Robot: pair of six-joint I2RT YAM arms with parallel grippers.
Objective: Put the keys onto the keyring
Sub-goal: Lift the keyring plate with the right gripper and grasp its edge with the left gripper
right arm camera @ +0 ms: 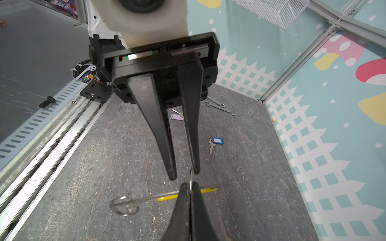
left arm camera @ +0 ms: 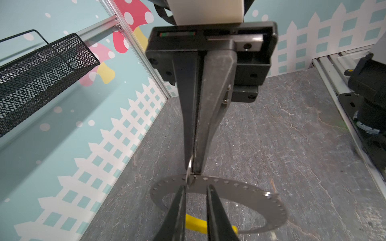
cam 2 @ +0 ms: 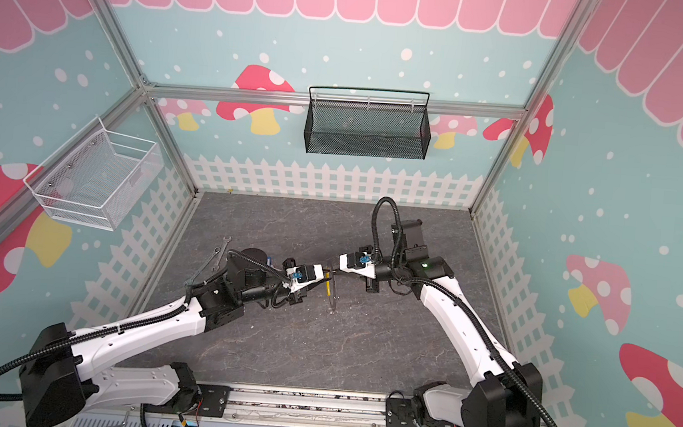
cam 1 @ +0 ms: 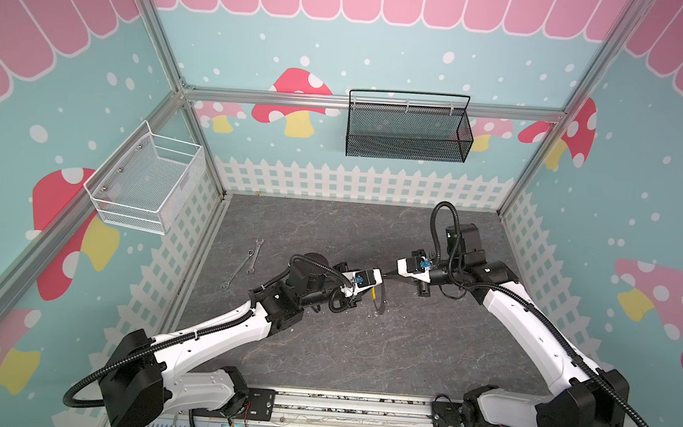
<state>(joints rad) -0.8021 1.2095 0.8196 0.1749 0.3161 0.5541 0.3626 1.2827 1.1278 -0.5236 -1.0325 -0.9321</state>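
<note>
Quick count: two arms, two tools, two keys, one keyring, two wrenches (cam 1: 238,270), and two wall baskets, a white basket (cam 1: 183,187) and a black basket (cam 1: 407,144).

The keyring (left arm camera: 240,185) was a thin dark hoop. Its band was dotted with small holes and had one curved yellow stretch. It was up at the tool tips, turned nearly edge-on in both top views, about the middle of the counter (cam 1: 362,358).

The right tool (left arm camera: 195,172) was pressed together, pinching a small silver ring (left arm camera: 189,169) at the hoop's rim. The left tool (right arm camera: 184,174) was a little spread, tips at the hoop; touching it or not, I couldn't tell.

Both keys lay flat on the counter, toward 9 to 10 o'clock of the keyring. The blue-tagged key (right arm camera: 211,147) was nearer and the lilac-tagged key (right arm camera: 177,116) farther. The wrenches lay beyond, by the counter's 9 o'clock edge.
</note>
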